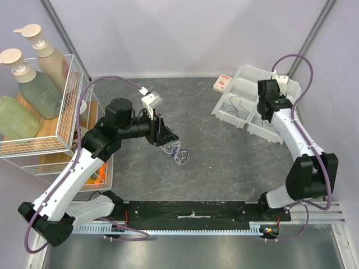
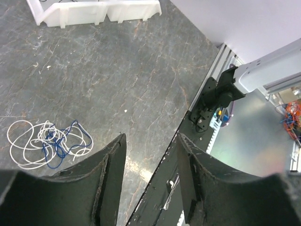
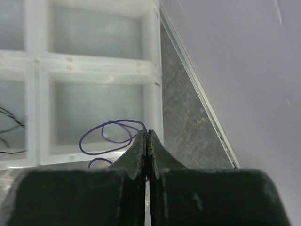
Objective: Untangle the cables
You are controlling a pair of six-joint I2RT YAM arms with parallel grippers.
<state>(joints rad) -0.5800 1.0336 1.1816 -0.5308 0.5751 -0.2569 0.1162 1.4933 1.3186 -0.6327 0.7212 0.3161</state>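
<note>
Left tool (image 2: pixel 152 136) agape near tangled cables (image 2: pixel 47 143), heap's long axis left-right in wrist view; right tool (image 3: pixel 148 135) tight on blue cable (image 3: pixel 124 121).

Top view: high at the near edge, looking down on the whole table (image 1: pixel 207 162). Left wrist: raised, facing across the table (image 2: pixel 117 70) toward the tray (image 2: pixel 94 12). Right wrist: close above the same tray (image 3: pixel 94 70), which all three views share (image 1: pixel 224 115).

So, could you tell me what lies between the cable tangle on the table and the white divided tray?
Only bare dark tabletop lies between the cable tangle and the tray, apart from tiny pale specks; the left wrist view shows it.
</note>
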